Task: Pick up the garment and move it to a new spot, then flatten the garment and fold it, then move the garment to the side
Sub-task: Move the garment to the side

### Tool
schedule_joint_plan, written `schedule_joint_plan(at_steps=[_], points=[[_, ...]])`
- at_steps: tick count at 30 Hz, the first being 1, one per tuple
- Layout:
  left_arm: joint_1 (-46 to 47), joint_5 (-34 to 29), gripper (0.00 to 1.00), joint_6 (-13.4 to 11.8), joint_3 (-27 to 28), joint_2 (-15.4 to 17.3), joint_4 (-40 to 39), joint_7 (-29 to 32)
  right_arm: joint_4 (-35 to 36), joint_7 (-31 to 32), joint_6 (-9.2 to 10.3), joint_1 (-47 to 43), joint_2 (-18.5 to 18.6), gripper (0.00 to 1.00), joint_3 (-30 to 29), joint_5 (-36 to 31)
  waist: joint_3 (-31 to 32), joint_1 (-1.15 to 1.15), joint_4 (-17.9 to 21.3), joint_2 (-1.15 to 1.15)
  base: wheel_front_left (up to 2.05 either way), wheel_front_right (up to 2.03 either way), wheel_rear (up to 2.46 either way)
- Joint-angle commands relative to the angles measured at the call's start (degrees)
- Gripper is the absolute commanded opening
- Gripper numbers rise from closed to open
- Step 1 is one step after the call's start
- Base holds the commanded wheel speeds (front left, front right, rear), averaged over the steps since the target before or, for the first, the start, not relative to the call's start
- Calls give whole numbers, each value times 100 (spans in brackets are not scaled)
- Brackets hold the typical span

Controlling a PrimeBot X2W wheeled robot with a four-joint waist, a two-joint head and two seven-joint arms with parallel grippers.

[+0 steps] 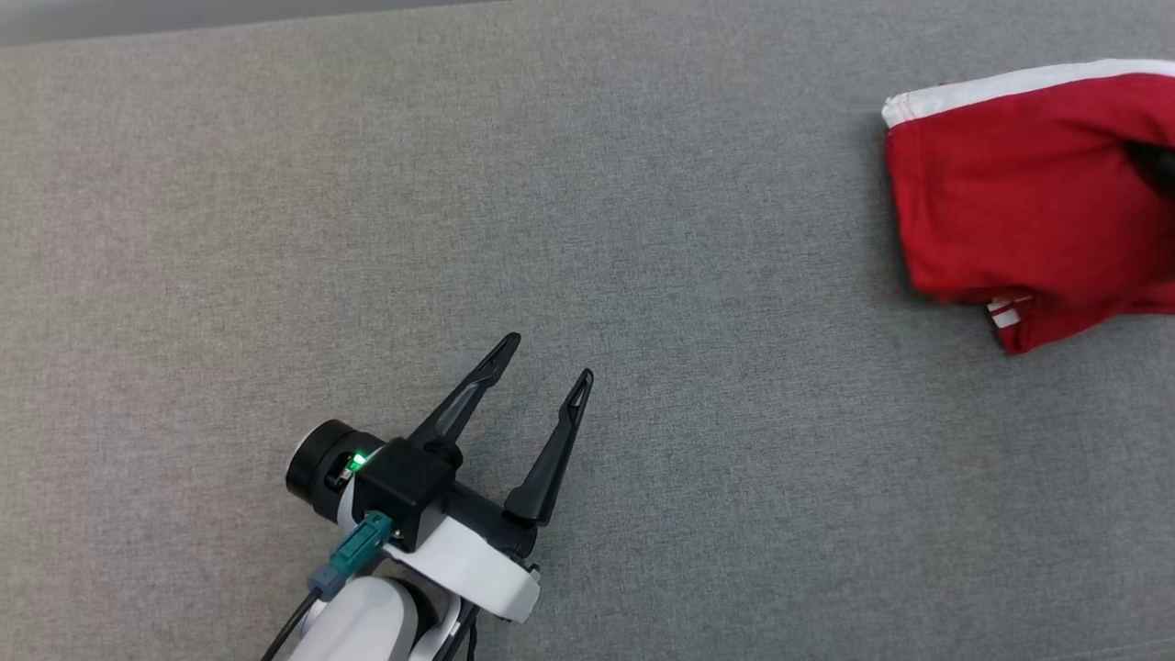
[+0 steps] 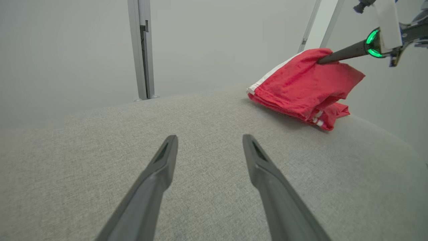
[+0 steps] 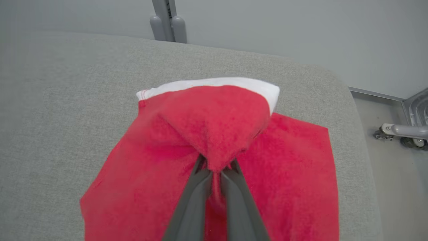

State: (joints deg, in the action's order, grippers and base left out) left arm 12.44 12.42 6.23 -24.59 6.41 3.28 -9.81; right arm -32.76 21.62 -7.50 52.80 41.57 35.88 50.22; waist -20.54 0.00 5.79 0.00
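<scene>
Head view: broad grey table [image 1: 367, 184], open and bare across left and middle, far edge along the top. Red, white-banded garment [image 1: 1019, 202] bunched at the right, running off that side of the picture. Added by the right wrist view: rounded table corner and floor [image 3: 384, 167] close beyond the cloth. Right pincer [image 3: 216, 169] closed to a sliver, pinching a raised fold. Left pincer [image 1: 548, 359] spread wide, holding nothing, well apart from the garment.

grey fabric tabletop [image 1: 643, 229], metal post [image 2: 142, 50], caster wheel [image 3: 380, 135]
</scene>
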Motion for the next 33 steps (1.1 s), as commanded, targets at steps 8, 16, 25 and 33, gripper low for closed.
schedule_joint_plan(at_steps=[8, 16, 25, 33], points=[[265, -59, 100, -16, 11, 125, -174, 101, -979, -136, -1, 569, 274, 0, 187, -818, -453, 0, -150, 0, 0, 0, 0], [298, 5, 100, -74, 40, 154, -165, 65, -2082, -401, -1, 865, -126, 100, 31, -1488, -582, 0, -254, 0, 0, 0, 0], [272, 119, 100, -137, 76, 105, 12, -94, -2115, -912, -1, 844, -216, 100, 128, -1875, -93, 0, -236, 0, 0, 0, 0], [42, 325, 100, -342, 366, 135, 165, -291, -1326, -1513, -1, 495, -39, 100, -84, -1585, 772, 0, -225, 0, 0, 0, 0]])
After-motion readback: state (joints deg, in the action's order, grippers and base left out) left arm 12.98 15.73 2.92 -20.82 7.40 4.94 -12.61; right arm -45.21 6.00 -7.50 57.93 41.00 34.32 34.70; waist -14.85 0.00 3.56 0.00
